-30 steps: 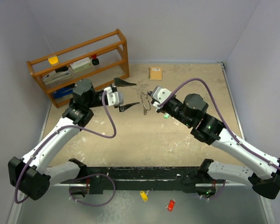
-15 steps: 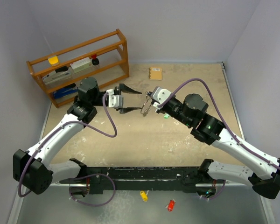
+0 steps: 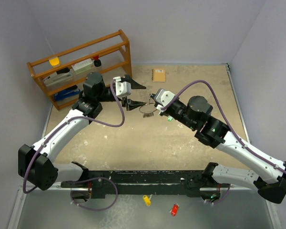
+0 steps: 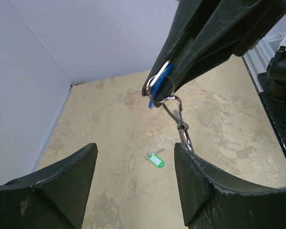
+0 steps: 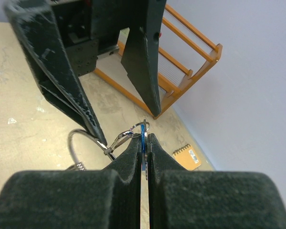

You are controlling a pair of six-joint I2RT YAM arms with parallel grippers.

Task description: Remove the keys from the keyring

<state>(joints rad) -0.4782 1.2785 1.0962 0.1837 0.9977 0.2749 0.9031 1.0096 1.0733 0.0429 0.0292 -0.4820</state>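
My right gripper (image 5: pixel 145 139) is shut on the blue-tag key (image 5: pixel 142 131) and holds it above the table; it also shows in the top view (image 3: pixel 155 103). A small split ring and a clasp (image 5: pixel 118 140) hang from that key and join the silver wire keyring (image 5: pixel 74 143), which dangles between the grippers (image 3: pixel 146 110). My left gripper (image 4: pixel 134 149) is open, its right finger beside the hanging clasp (image 4: pixel 182 127). It sits just left of the keyring in the top view (image 3: pixel 131 104). The green-tag key (image 4: pixel 156 160) lies loose on the table (image 3: pixel 169 118).
A wooden rack (image 3: pixel 81 67) with small items stands at the back left. An orange notepad (image 3: pixel 158 75) lies at the back. A yellow tag (image 3: pixel 146 199) and a red tag (image 3: pixel 174 209) lie on the near ledge. Walls close in on both sides.
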